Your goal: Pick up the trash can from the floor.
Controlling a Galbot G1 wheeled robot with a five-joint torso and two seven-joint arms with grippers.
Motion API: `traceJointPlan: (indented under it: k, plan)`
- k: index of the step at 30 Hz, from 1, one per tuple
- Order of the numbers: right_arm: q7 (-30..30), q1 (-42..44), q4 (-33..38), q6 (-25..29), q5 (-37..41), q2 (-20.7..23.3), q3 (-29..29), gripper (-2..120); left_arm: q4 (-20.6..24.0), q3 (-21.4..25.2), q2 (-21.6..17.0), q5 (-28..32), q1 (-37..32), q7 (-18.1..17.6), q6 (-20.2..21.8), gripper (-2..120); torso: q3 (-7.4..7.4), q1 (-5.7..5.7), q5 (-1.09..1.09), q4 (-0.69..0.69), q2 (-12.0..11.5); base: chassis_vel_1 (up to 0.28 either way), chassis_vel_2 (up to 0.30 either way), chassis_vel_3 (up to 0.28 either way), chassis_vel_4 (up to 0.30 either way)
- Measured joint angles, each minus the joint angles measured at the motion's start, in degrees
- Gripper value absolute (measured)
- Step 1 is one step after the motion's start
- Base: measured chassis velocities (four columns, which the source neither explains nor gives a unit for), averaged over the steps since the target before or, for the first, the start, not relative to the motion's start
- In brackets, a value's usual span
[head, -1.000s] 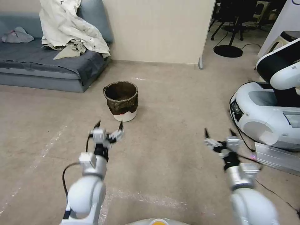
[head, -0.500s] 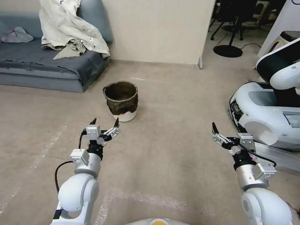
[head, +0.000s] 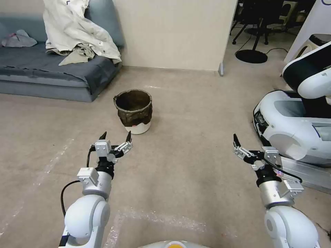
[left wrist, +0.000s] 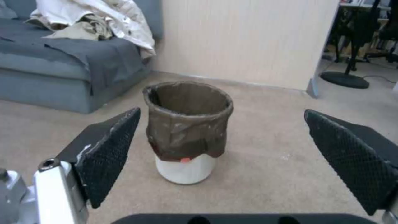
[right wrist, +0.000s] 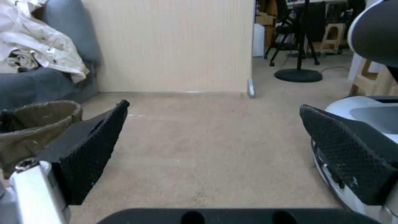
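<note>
Beige carpet-like floor (head: 193, 113), faint pale tape marks along its near-left stretch; cream partition wall behind.

Trash can (head: 133, 111): small, round, white, standing upright on the floor, apart from both hands. Crinkled dark brown-black bag folded over its rim and hanging most of the way down the side; white base bare below, with a small red mark. Position: out in the open floor, just off the corner of the sofa, nearer the wall than the robot. In the left wrist view the trash can (left wrist: 187, 130) sits framed between the two dark fingers, ahead of them, untouched.

Left hand (head: 115, 136): raised off the floor, just short of the can, fingers spread wide, holding nothing.

Right hand (head: 246, 139): held well to the right of the can, over bare carpet, fingers likewise spread wide and empty. Its wrist view catches the can's bagged rim (right wrist: 37, 115) off to one side.

Grey-blue sofa (head: 41, 74) at the far-left wall, pale cloth (head: 76, 31) heaped on it. Second white robot base (head: 296, 124) at the floor's right edge.
</note>
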State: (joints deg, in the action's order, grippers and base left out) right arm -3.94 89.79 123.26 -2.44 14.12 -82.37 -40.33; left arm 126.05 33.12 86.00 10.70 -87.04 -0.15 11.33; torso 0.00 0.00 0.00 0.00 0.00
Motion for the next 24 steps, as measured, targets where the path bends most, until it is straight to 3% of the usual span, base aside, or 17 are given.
traceJointPlan:
  k: [24]
  plan:
    - [-1.9,-1.1,-1.7,3.5,1.0,0.2,0.4,100,-0.6,-0.1,0.5,-0.5,-0.6,-1.4,-2.2,98,0.0,0.0,0.0,-0.01,0.0,0.043,0.038,0.041,0.04]
